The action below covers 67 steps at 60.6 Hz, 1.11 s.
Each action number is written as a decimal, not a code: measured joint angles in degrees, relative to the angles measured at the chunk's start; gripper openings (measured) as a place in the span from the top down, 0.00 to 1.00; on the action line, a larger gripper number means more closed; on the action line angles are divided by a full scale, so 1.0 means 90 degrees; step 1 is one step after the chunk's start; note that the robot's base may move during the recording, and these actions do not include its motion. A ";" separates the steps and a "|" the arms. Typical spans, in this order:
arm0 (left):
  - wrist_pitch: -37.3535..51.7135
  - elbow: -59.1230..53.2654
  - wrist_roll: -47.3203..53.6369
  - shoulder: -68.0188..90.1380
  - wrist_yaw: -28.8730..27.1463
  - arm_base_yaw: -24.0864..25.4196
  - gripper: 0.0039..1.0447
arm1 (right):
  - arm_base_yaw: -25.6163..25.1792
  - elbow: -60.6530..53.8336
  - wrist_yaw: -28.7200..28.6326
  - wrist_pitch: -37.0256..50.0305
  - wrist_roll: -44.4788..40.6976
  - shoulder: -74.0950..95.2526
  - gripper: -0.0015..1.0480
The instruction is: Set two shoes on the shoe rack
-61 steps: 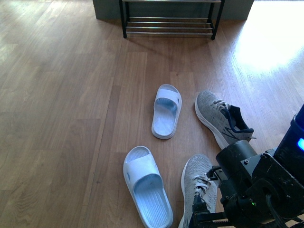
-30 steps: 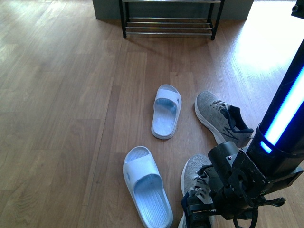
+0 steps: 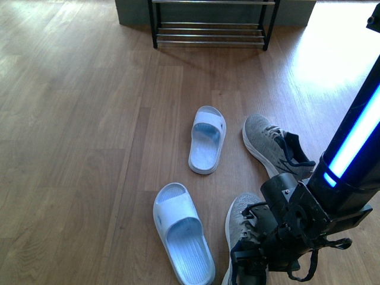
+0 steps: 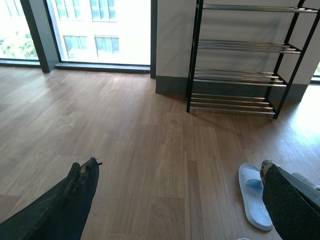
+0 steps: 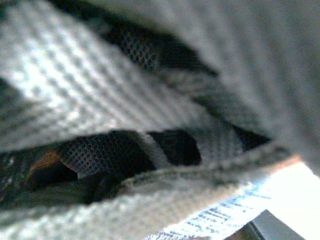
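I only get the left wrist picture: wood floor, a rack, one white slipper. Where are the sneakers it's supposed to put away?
Observer: The front view shows both on the floor, well short of the rack: the farther sneaker and, closer to the robot, the nearer sneaker.
Operator: Is the other arm doing anything?
Observer: The right gripper is down on the nearer sneaker, over its laces. Whether it is shut on it, I cannot tell.
Operator: Just one slipper?
Observer: No, a second slipper lies left of the nearer sneaker.
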 joint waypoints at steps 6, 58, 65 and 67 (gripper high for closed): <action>0.0000 0.0000 0.0000 0.0000 0.0000 0.0000 0.09 | -0.0090 0.0049 -0.0078 -0.0007 0.0015 0.0015 0.70; 0.0000 0.0000 0.0000 0.0000 0.0000 0.0000 0.09 | -0.2749 -0.4775 -0.1044 0.1178 -0.0857 -0.6907 0.99; 0.0000 0.0000 0.0000 0.0000 0.0000 0.0000 0.09 | -0.3305 -0.5389 -0.1489 0.0542 -0.0857 -0.8490 0.99; -0.0002 0.0000 0.0000 0.0000 0.0000 0.0000 0.09 | -0.3424 -0.5457 -0.1596 0.0355 -0.0852 -0.8835 0.99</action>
